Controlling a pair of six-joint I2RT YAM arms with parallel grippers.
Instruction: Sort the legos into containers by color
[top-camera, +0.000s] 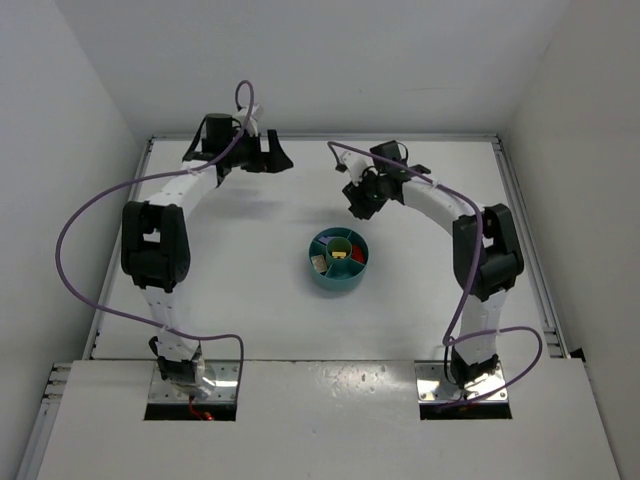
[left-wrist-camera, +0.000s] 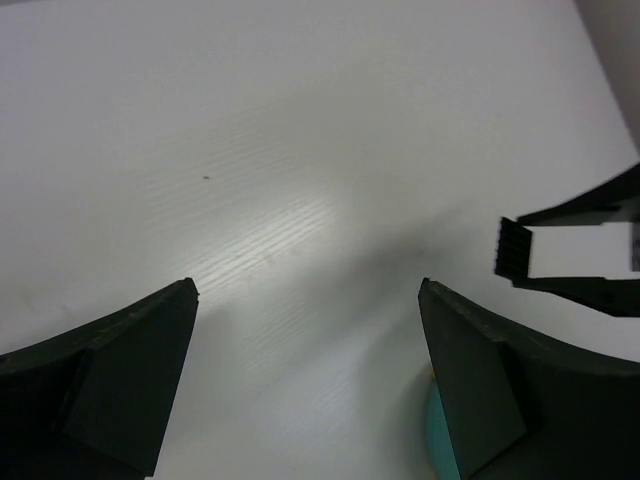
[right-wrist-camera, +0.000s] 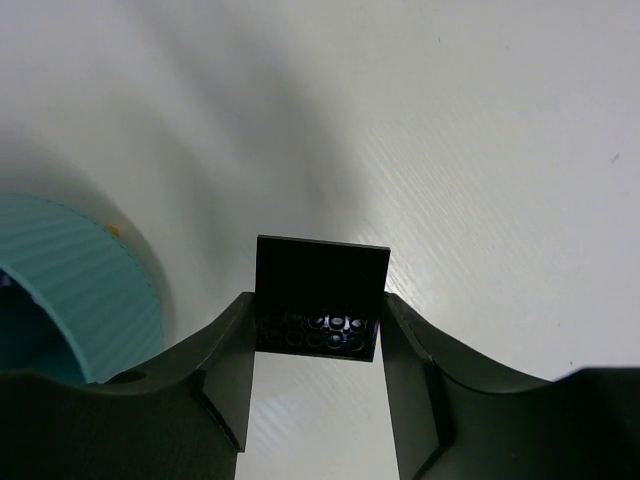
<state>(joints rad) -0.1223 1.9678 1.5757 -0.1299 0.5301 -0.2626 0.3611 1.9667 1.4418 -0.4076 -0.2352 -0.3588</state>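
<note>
Right gripper (right-wrist-camera: 316, 318) has its fingers clamped on a black brick (right-wrist-camera: 322, 285), pinching it by the two side edges. The brick stands on edge between the pads with its hollow underside toward the wrist camera. It is lifted off the table (top-camera: 250, 290), not resting on anything. Edge grip leaves the brick's bottom free, so the left gripper should have room to take hold.

Teal dish (top-camera: 336, 286) sits mid-table. The held brick is near it on the far side but not over it yet. Some wedges look to hold colored bits: yellow, red, something pale. Too small to tell which wedge is free for black.

Left gripper (left-wrist-camera: 308, 290) has fingers wide apart with nothing between them, hovering over bare table near the back, just left of centre. It is well apart from the dish, likely on its way to meet the right gripper.

Step in hand, as I read it: hand the black brick over to the left gripper.
</note>
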